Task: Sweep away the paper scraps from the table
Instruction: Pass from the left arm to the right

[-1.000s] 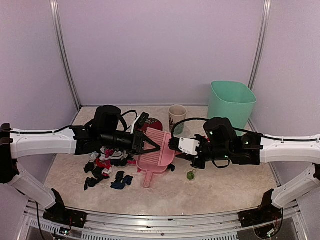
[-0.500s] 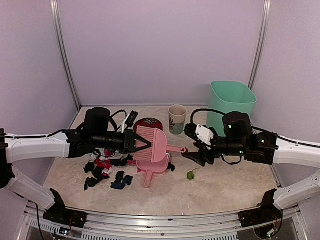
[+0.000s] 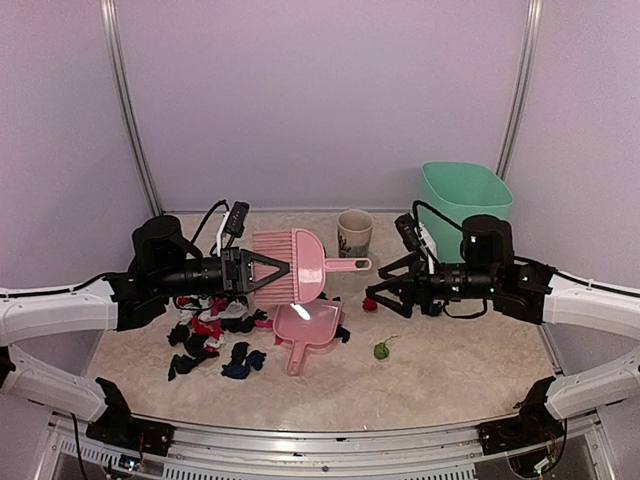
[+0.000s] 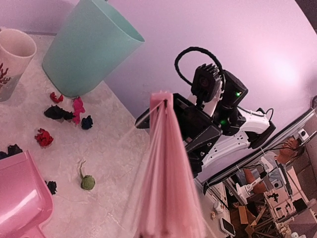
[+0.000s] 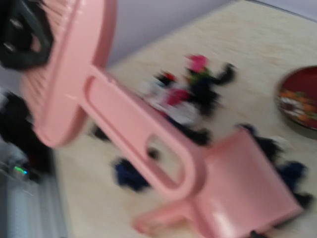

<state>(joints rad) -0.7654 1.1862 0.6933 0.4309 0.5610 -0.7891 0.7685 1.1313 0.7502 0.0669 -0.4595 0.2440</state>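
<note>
**A:** What is the left arm doing?

**B:** Seen from above, the left gripper (image 3: 272, 270) is reaching in from 9 o'clock. Its two fingers are clamping tight on the head of a pink brush (image 3: 295, 262). The brush is hanging above the table (image 3: 450, 375) with its handle pointing to 3 o'clock.

**A:** Where are the paper scraps lying?

**B:** The paper scraps (image 3: 212, 335), mostly black with red, white and blue, are lying heaped at 6 o'clock of the left gripper. That puts them at 9 o'clock of a pink dustpan (image 3: 305, 330), which is resting on the table. A green scrap (image 3: 382, 350) is sitting alone at 4 o'clock of the dustpan, and a red scrap (image 3: 370, 303) at 2 o'clock.

**A:** What is standing farther right?

**B:** A pale cup (image 3: 354, 233) is standing at 12 o'clock of the table, and a teal bin (image 3: 462, 205) at 2 o'clock. The left wrist camera is showing a few black, red and pink bits (image 4: 67, 111) lying at the bin's foot.

**A:** And the right arm?

**B:** The right gripper (image 3: 385, 290) is pointing in from 3 o'clock. Its fingers are spread wide and holding nothing, just beside the tip of the brush handle.
</note>
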